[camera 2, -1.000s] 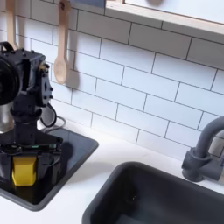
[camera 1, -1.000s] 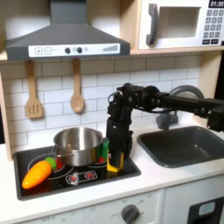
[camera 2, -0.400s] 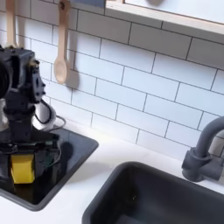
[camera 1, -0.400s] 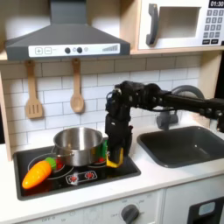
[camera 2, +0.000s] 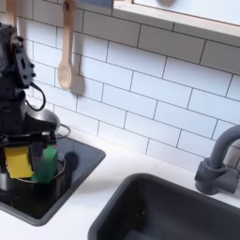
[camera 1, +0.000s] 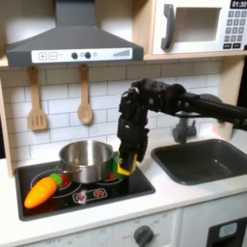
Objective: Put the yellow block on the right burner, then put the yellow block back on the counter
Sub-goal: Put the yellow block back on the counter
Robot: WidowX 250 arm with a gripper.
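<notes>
So I've got the block up: a second ago the yellow block (camera 2: 20, 163) sat low on the black hob (camera 2: 80, 164); now it hangs above it, clamped in the gripper (camera 1: 126, 165), with a green block (camera 2: 48, 162) exposed just beside it. I read this as the lift off the burner, still over the hob. Block is glossy hard plastic, squared edges. Hob is a flat dark panel, counter smooth off-white. Behind: brushed steel pot (camera 1: 85, 158), tiled wall (camera 2: 159, 80).

Yellow block (camera 2: 19, 164) glossy plastic; pot (camera 1: 85, 157) shiny steel; counter (camera 1: 183, 196) smooth.
</notes>
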